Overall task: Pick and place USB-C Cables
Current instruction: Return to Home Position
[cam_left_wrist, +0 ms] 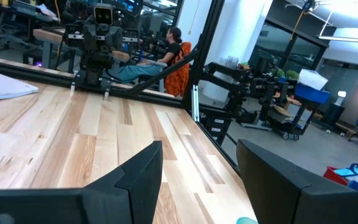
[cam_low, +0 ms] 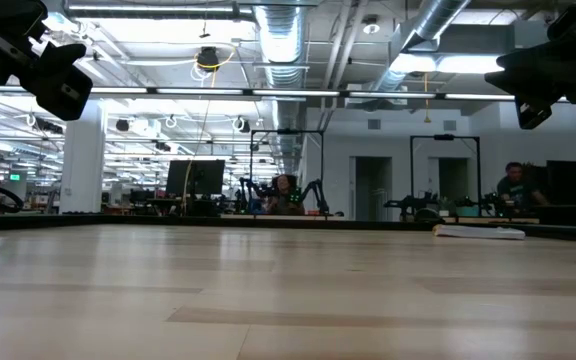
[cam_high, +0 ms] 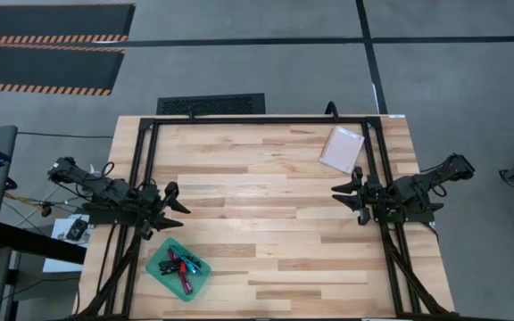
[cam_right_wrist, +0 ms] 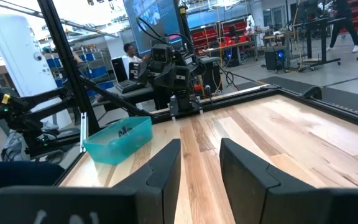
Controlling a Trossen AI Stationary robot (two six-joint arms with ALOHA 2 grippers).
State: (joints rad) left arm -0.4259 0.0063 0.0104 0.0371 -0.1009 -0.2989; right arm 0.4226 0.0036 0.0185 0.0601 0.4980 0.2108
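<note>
- The USB-C Cables [cam_high: 184,267] lie bundled together inside the green bin [cam_right_wrist: 118,140]. Teal, magenta and dark ones show, though I can't count them from here.
- The bin sits flat on the worktop [cam_high: 266,223], by its left edge near the front corner.
- The left gripper [cam_high: 175,207] hangs above the worktop's left edge, just beside the bin but not over it. Its jaws are about half open, with nothing between them.
- The right gripper [cam_high: 346,203] hangs at the right edge, well apart from the cables, jaws parted and bare.
- A white-pink packet [cam_high: 342,149] lies near the far right corner.
</note>
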